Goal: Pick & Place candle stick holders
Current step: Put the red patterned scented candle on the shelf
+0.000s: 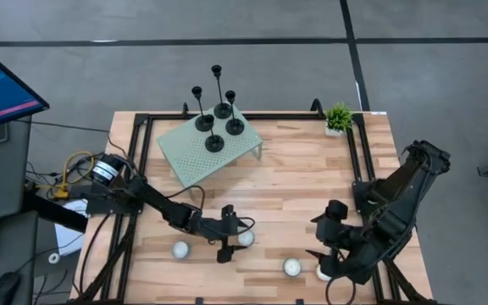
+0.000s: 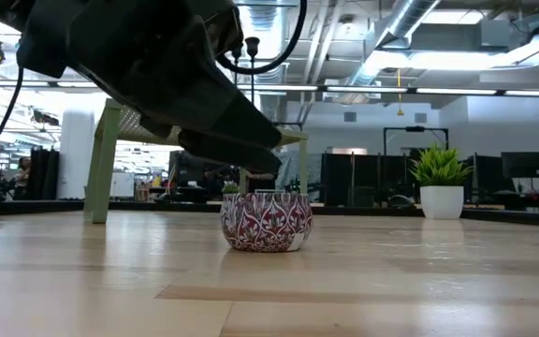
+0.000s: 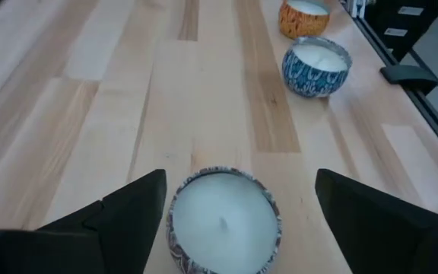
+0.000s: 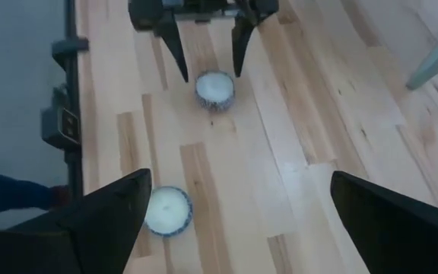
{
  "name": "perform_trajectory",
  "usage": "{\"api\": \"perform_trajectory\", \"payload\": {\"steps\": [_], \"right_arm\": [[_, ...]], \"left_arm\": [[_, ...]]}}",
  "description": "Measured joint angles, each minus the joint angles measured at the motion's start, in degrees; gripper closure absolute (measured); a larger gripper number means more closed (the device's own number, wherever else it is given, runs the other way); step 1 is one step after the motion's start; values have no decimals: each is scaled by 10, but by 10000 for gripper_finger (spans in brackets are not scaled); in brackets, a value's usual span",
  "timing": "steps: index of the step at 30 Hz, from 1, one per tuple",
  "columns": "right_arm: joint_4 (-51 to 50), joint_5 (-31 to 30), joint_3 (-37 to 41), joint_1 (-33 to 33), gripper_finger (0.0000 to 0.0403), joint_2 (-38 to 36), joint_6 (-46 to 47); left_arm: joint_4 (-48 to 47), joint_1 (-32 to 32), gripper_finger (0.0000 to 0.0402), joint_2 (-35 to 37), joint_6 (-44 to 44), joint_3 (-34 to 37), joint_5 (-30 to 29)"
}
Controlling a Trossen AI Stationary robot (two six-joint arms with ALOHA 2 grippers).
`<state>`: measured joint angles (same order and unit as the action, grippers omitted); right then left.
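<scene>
The left gripper (image 1: 237, 240) sits near the worktop's front edge, fingers spread wide on either side of a red-patterned tin candle with white wax (image 3: 223, 221), without touching it. Four slim black metal candle stick holders (image 1: 218, 119) stand upright on the pale green perforated metal stand (image 1: 195, 153) near the back edge. The right gripper (image 1: 322, 264) hovers toward the front right corner, fingers wide apart and empty.

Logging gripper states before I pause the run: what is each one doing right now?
Left gripper: open, fingers either side of a patterned candle tin, not gripping it.
Right gripper: open, holding nothing.
</scene>
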<state>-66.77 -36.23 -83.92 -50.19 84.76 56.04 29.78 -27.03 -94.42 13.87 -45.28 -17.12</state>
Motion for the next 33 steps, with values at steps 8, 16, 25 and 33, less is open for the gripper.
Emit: {"api": "perform_trajectory", "payload": {"steps": [8,16,25,33], "right_arm": [[-1,2,1,-4,6,4,10],[-1,2,1,-4,9,4,10],[-1,2,1,-3,12,4,10],[-1,2,1,-3,13,4,11]], "left_arm": [[-1,0,23,-1,-21,0,-10],[0,2,23,-3,-18,0,-18],[4,7,23,-19,1,0,-13],[38,5,24,-68,18,0,-1]]}}
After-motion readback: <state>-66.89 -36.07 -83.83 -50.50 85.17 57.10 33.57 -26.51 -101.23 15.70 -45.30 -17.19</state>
